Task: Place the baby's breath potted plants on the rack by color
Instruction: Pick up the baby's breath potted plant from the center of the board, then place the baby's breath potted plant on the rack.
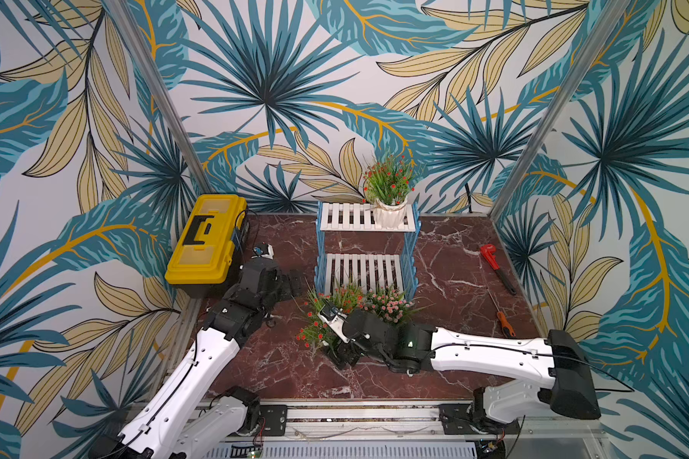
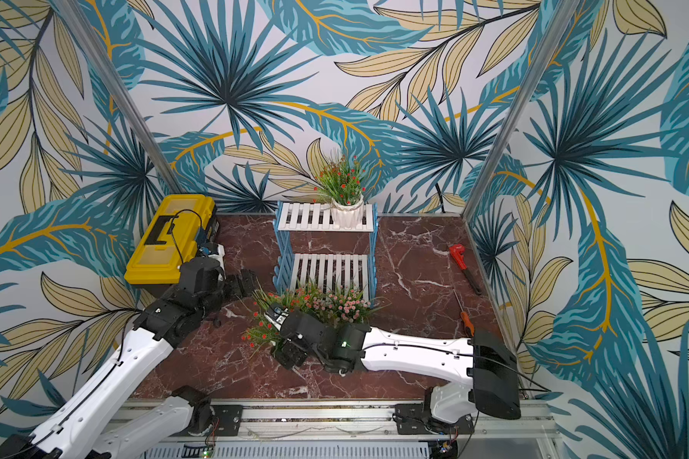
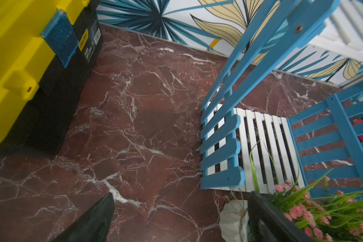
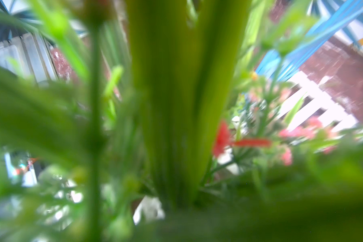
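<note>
Left wrist view: left fingers (image 3: 88, 222) gape wide, empty, over open desk (image 3: 134, 125) beside the rack (image 3: 222, 180); right fingers (image 1: 339, 355) (grip hidden) sit in a red-flowered plant (image 1: 315, 334) near the lower shelf's front edge.

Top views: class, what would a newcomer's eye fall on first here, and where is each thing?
The yellow toolbox stands out at the table's left edge. A red-flowered potted plant sits alone on the right end of the rack's upper shelf. In front of the rack, the right arm carries a red-flowered plant above the table, beside pink flowers.
</note>
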Robot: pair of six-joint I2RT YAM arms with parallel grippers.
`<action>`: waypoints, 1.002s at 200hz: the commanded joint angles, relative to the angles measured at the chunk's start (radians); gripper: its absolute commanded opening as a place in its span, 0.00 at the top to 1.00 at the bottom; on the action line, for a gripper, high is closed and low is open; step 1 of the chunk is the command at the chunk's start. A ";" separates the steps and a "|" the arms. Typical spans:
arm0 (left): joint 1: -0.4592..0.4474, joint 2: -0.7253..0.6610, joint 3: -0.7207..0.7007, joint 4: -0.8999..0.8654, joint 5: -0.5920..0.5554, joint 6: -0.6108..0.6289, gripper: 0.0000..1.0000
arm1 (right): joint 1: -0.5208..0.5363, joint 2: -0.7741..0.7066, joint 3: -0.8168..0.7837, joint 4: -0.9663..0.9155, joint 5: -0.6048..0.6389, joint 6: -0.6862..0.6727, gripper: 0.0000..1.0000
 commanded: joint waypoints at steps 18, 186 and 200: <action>-0.004 -0.024 -0.046 0.014 0.026 -0.013 0.01 | -0.075 0.009 0.268 -0.245 -0.029 -0.080 0.95; -0.004 -0.228 -0.242 0.113 0.034 -0.067 0.01 | -0.489 0.577 1.345 -0.592 -0.149 -0.229 0.98; -0.003 -0.214 -0.242 0.130 0.033 -0.062 0.01 | -0.508 0.582 1.340 -0.565 -0.181 -0.212 0.98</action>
